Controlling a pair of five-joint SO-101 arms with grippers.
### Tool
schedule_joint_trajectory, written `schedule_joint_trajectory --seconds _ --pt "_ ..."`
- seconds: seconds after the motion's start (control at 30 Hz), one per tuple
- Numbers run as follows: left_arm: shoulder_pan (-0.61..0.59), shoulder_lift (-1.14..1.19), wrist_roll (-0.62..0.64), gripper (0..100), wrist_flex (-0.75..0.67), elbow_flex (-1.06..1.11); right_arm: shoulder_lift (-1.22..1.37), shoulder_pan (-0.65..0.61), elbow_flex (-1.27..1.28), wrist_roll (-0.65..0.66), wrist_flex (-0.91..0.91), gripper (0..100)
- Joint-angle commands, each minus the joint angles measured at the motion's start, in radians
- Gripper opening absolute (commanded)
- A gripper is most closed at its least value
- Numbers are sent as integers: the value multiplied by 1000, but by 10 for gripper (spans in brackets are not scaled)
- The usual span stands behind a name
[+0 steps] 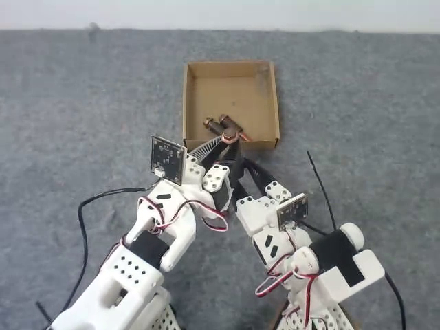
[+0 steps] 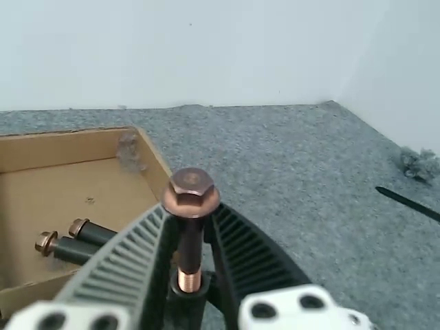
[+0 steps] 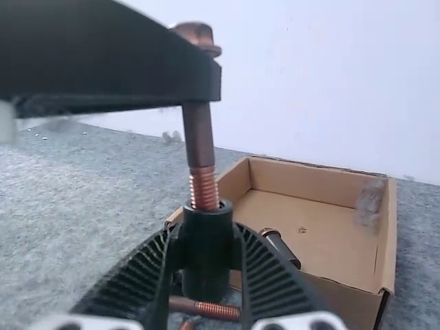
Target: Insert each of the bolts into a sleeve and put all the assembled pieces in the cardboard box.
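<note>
L claw (image 2: 189,212) is pinched on a copper bolt (image 2: 190,194), gripped on the shank just under the head, head up. R claw (image 3: 204,232) is clamped round a black sleeve (image 3: 204,265), held upright. The bolt's threaded end is seated in the sleeve's mouth, w/ most of the shank left showing above it. Both claws are seen over the near wall of the cardboard box (image 1: 230,67). 2 assembled pcs (image 1: 221,126) are lying inside, by that wall. 2 loose bolts are lying on the grey carpet (image 1: 82,103) under R claw.

grey carpet (image 1: 82,103), white wall (image 2: 206,48)
</note>
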Motion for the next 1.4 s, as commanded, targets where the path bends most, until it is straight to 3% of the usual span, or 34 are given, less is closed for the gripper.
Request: schedule_joint_trajectory --seconds 0.0,0.17,0.43,1.2,1.37 --pt "49 -20 18 11 35 -10 1 22 20 -3 -28 6" --pt "57 12 -49 11 35 -18 1 22 20 -3 -28 6" --pt "58 198 -49 11 31 -87 -4 41 20 -3 -28 6" --pt "58 181 -48 13 35 -79 -5 42 20 -3 -28 6" --pt "55 181 -38 94 35 -79 -5 44 20 -3 -28 6"
